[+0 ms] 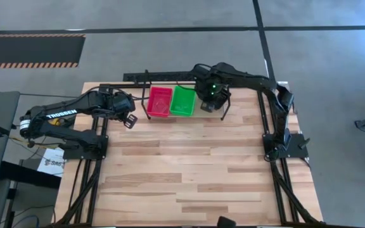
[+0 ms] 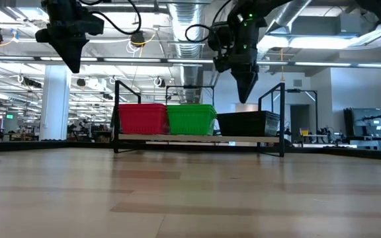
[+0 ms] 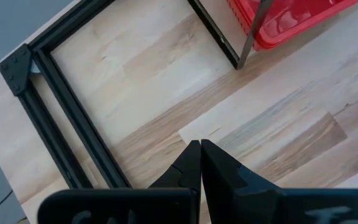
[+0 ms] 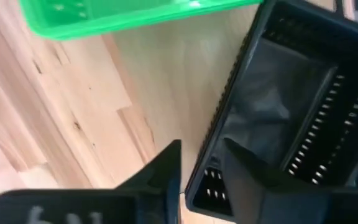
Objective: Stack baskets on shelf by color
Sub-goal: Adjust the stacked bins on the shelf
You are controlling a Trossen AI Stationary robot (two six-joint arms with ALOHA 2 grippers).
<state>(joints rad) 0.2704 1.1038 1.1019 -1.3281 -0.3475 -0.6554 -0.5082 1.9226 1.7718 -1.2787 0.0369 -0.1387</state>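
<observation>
A red basket, a green basket and a black basket stand side by side on the shelf at the table's far edge, bottoms on the board. Whether each is one basket or a stack, I cannot tell. My right gripper hangs pointing down just above the black basket, clear of it. It is open, and its fingers stand over the basket's wall beside the green basket. My left gripper is shut and hangs high above the table, left of the red basket.
Black frame rails run along the table's left and right sides. The shelf's black wire uprights stand at its two ends. A wide stretch of bare wood tabletop lies toward the near edge.
</observation>
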